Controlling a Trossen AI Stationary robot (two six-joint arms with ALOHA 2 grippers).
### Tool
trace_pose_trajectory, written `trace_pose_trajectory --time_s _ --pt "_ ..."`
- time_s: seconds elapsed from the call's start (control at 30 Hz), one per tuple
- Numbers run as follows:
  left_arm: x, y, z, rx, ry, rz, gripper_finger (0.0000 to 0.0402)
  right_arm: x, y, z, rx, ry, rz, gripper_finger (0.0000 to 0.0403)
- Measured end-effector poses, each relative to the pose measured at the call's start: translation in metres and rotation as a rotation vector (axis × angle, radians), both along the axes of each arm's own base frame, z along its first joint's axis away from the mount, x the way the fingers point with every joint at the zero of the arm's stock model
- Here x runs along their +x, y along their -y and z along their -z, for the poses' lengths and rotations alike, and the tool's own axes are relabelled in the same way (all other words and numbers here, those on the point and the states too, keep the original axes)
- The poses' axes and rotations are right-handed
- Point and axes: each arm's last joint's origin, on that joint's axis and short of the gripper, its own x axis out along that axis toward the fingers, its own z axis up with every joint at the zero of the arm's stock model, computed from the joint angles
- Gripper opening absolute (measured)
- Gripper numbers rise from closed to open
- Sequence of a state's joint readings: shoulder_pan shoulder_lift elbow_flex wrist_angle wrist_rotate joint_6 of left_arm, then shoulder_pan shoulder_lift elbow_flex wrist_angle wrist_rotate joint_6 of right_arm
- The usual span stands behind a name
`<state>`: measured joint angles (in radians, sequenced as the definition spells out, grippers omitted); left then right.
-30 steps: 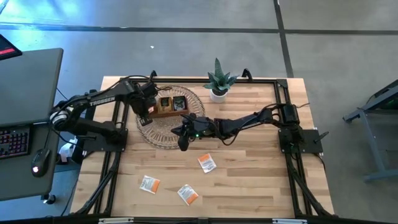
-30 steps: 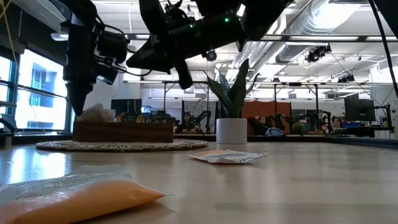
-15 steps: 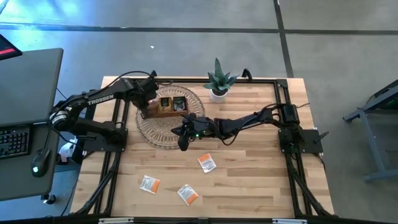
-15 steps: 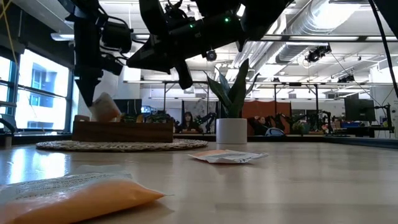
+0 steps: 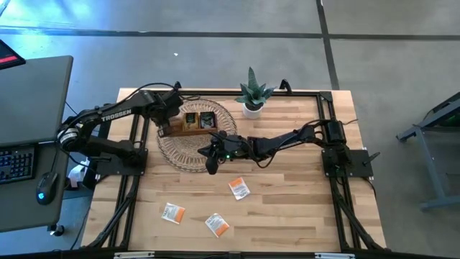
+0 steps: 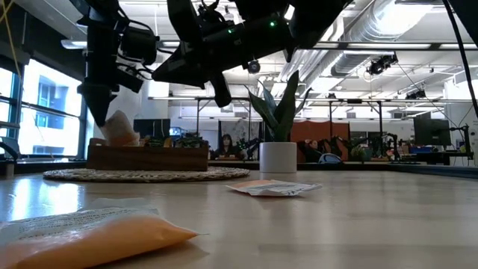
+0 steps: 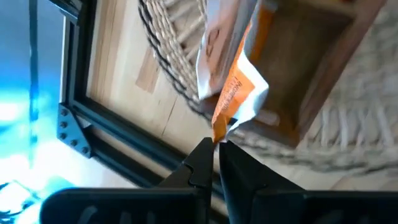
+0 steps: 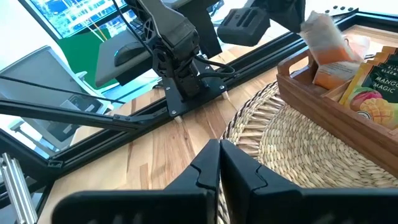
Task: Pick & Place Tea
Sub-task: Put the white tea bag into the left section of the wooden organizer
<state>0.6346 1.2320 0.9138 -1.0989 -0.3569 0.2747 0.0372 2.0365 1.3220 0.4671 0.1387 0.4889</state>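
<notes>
Above the left end of the brown wooden divided tray [image 5: 192, 124], an orange-and-white tea sachet [image 7: 231, 74] dangles by one corner from the left gripper [image 7: 216, 151], whose two dark fingers pinch it — the packet hangs over the tray's end compartment, its lower part just at the rim in the low view. More sachets, orange ones and dark ones with a green label [image 8: 373, 79], stand upright inside the tray, which sits on a round woven straw mat [image 5: 198, 137]. Just beside the mat's near edge hovers the right gripper [image 8: 220, 152], fingers pressed together and holding nothing. Three further orange-and-white sachets [image 5: 238, 188] lie flat on the pale wooden table [image 5: 287, 208], well apart from the tray. A small green plant in a white pot [image 5: 252, 93] stands to the right of the mat.
</notes>
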Motion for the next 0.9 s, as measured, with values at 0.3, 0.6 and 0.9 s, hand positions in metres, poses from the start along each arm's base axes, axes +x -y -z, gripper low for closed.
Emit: trace_pose_trajectory --time_s 0.3,0.6,0.9 --pt "-0.001 0.000 0.000 0.018 -0.030 0.015 0.0038 0.000 0.000 0.000 0.000 0.000 0.000 0.0004" --pt "0.004 -0.002 0.000 -0.008 0.030 0.078 0.0038 0.000 0.000 0.000 0.000 0.000 0.000 0.0006" --pt "0.009 -0.005 -0.002 0.041 0.080 0.062 0.0038 0.000 0.000 0.001 0.000 -0.006 0.000 0.0007"
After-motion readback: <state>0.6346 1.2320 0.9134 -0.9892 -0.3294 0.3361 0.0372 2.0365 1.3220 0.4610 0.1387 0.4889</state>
